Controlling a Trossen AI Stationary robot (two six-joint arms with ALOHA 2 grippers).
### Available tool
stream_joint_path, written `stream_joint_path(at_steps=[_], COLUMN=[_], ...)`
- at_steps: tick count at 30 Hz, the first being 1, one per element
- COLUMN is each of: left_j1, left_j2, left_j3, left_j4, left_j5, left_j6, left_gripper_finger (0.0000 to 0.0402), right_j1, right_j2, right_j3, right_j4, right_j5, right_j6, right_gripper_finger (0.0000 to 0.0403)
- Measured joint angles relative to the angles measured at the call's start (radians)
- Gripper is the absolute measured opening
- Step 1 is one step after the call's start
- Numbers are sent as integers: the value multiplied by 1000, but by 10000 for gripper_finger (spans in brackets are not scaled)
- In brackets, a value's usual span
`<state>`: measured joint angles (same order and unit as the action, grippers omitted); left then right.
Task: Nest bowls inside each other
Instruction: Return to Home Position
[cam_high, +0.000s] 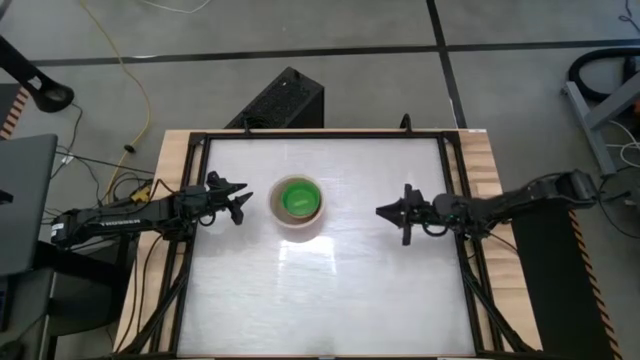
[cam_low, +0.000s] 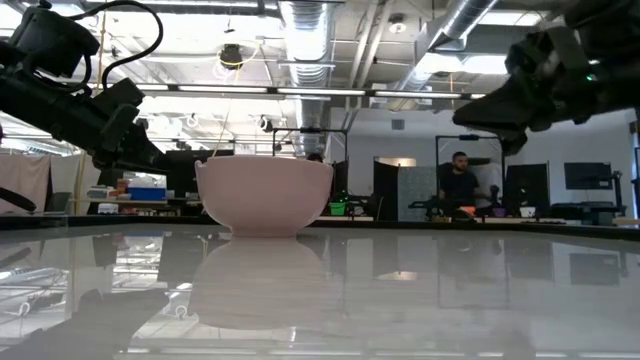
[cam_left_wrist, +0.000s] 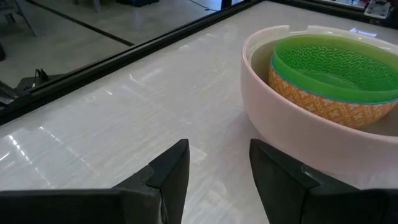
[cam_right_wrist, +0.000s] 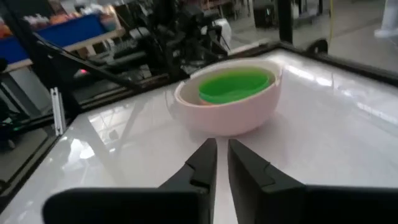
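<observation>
A pale pink bowl (cam_high: 298, 226) stands upright on its base on the white table, left of centre. A bright green bowl (cam_high: 297, 199) is nested in it, and an orange-patterned wall (cam_left_wrist: 323, 106) shows under the green rim. My left gripper (cam_high: 240, 203) hovers open just left of the pink bowl (cam_left_wrist: 292, 134), pointing at it and touching nothing. My right gripper (cam_high: 380, 211) hangs above the table to the right of the bowls (cam_right_wrist: 230, 112), pointing at them. Only a narrow gap (cam_right_wrist: 222, 155) shows between its fingers, and nothing is in it.
A black frame rail (cam_high: 445, 160) runs round the white tabletop, with wooden strips outside it. Bare table (cam_high: 320, 300) lies between the bowls and the near edge. In the low view a person (cam_low: 458, 180) stands in the room beyond the table.
</observation>
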<state>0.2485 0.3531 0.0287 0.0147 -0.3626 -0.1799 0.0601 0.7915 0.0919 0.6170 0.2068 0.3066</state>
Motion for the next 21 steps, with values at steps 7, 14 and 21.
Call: stream_joint_path(at_steps=[7,14,21], left_j1=[0,0,0], left_j2=[0,0,0], left_j3=[0,0,0], left_j4=[0,0,0], left_j5=[0,1,1], left_j6=[0,0,0], left_gripper_finger=[158,158,158], right_j1=[-24,-37,-29], right_j2=[-122,-196,-276], right_j3=[-83,-83,-83], right_j4=[-6,-69,-64], right_j5=[-5,-27,-27], right_j6=[-26,-148,-229], right_gripper_finger=[28,11,13])
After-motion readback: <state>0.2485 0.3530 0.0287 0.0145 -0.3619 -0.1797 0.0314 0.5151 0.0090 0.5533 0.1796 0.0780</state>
